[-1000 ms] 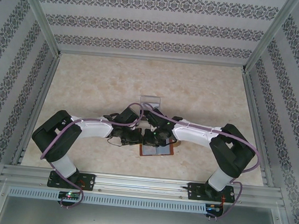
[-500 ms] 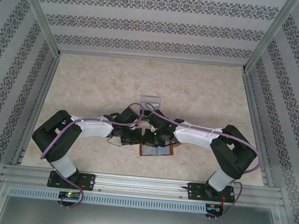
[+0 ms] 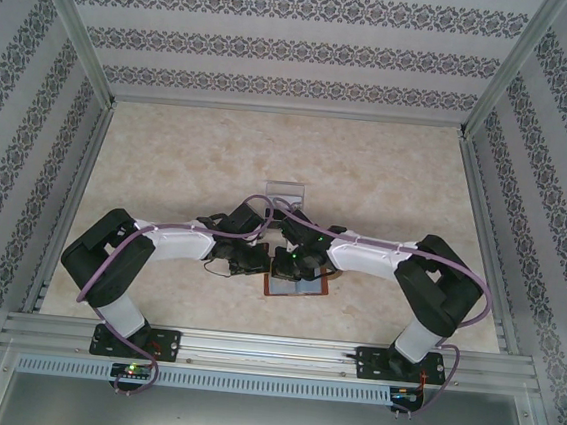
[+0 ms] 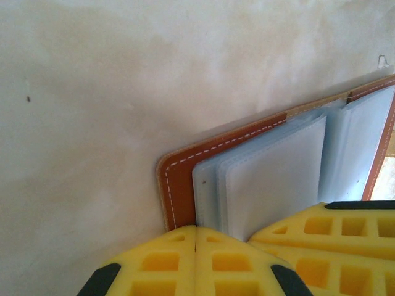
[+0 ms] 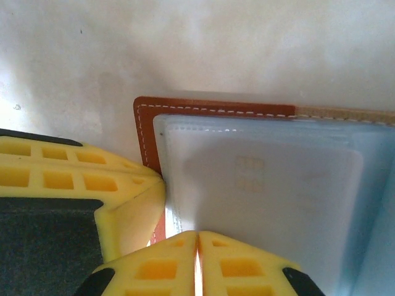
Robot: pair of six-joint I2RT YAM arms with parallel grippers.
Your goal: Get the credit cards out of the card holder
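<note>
The holder [image 3: 301,288] lies open and flat on the tabletop [image 3: 187,173], lining up, close to the near edge and midway between the two arm bases. Its long axis runs left to right across the top view, and the brown leather border frames bluish-grey clear sleeves. Both arms bend inward and meet over its far-left part.

The left tool [image 4: 195,253] is closed, its yellow fingertips pressed together at the edge of the sleeves by the holder's stitched corner. Whether it pinches anything cannot be told.

The right tool [image 5: 197,262] is nearly closed, with a thin bright slit between its tips at the sleeve's edge. A grip on a card cannot be made out. A pale card [image 5: 271,197] shows through the cloudy sleeve, its long side parallel to the stitched edge.

A clear tray [image 3: 286,189] sits farther out, apart from the holder.
</note>
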